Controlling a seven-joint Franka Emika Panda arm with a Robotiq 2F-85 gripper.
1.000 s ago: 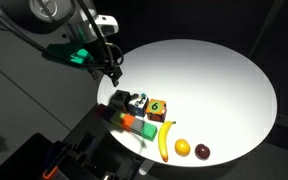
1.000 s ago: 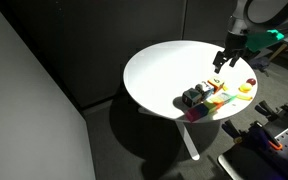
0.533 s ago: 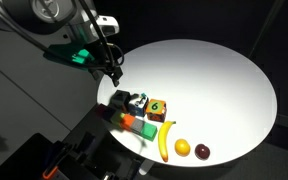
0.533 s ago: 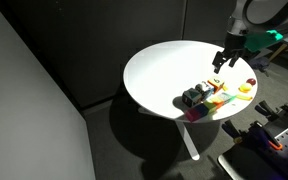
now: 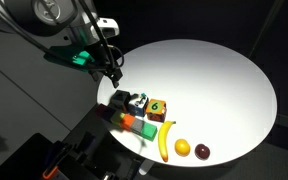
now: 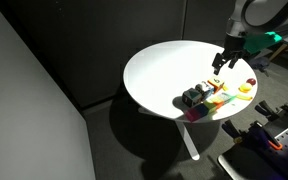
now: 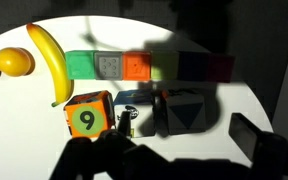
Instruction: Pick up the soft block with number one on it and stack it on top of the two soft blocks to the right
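**White-and-blue block on the round table, gripper empty above**

The white-and-blue block [image 5: 119,98] is seen in the middle of a row of three, between the dark teal block [image 5: 137,102] and the green-orange block [image 5: 157,106]. A long coloured bar [image 5: 134,125] is laid alongside the row, and a banana [image 5: 167,140] and an orange [image 5: 183,148] are set near it on the white table [image 5: 214,70]. The gripper [image 5: 113,73] is held above the table's edge, clear of the blocks, with its jaws spread and nothing gripped.
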